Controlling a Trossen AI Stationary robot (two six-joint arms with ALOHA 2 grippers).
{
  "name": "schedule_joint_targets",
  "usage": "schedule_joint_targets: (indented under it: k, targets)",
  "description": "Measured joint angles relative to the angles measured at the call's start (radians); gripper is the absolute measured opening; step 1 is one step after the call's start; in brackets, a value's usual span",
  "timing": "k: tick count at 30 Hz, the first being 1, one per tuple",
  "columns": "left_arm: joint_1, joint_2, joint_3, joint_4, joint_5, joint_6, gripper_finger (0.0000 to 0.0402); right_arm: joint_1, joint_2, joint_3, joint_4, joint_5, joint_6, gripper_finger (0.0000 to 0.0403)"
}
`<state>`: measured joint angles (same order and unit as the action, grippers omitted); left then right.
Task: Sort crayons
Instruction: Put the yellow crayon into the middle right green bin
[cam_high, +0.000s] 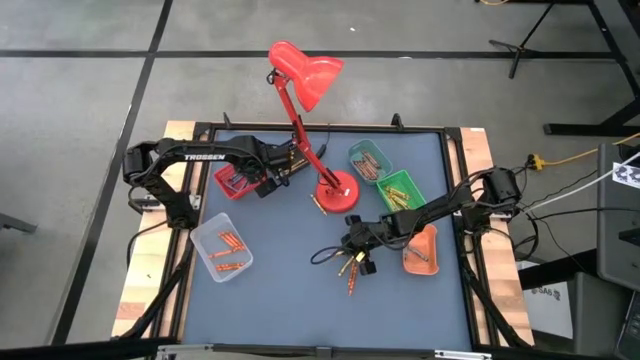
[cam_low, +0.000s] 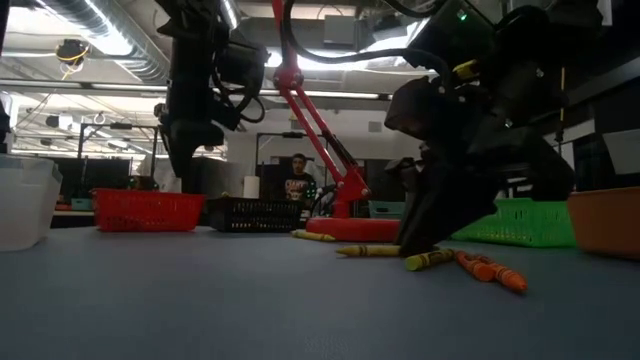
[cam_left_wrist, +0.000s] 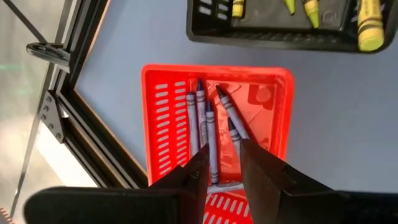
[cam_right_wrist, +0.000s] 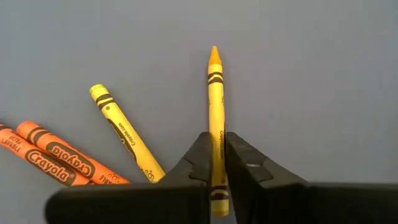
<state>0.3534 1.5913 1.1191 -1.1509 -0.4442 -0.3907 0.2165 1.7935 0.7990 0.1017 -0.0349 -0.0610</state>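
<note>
A yellow wax crayon (cam_right_wrist: 215, 118) is pinched lengthwise on the blue-grey bench (cam_high: 290, 290) by the right pincer (cam_right_wrist: 216, 163), likely for sorting, while the empty left pincer (cam_left_wrist: 221, 169), slightly parted, is parked over the red slotted plastic tray (cam_left_wrist: 165, 99).

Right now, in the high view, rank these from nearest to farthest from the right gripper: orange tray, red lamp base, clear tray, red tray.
From the right gripper, closed on a yellow crayon at mid-table:
1. Orange tray, just to its right.
2. Red lamp base, behind it near the centre.
3. Clear tray, at the left edge.
4. Red tray, at the far left, under the left gripper.
</note>
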Motion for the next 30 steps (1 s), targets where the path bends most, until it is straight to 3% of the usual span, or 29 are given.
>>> schedule_joint_targets:
  k: [9,17,22,30]
  targets:
    - [0.000,0.000,0.000,0.019,0.001,0.000,0.0073,-0.001,-0.010,-0.001,0.001,0.002,0.000,0.0022]
    - [0.000,0.000,0.000,0.019,0.001,0.000,0.0073,-0.002,-0.112,-0.004,-0.076,0.030,-0.001,0.0019]
    - [0.000,0.000,0.000,0.019,0.001,0.000,0.0073,-0.002,-0.214,-0.003,-0.182,0.128,0.001,0.0020]
    - [0.000,0.000,0.000,0.027,0.001,0.008,0.0073,-0.002,-0.381,-0.002,-0.372,0.396,0.043,0.0021]
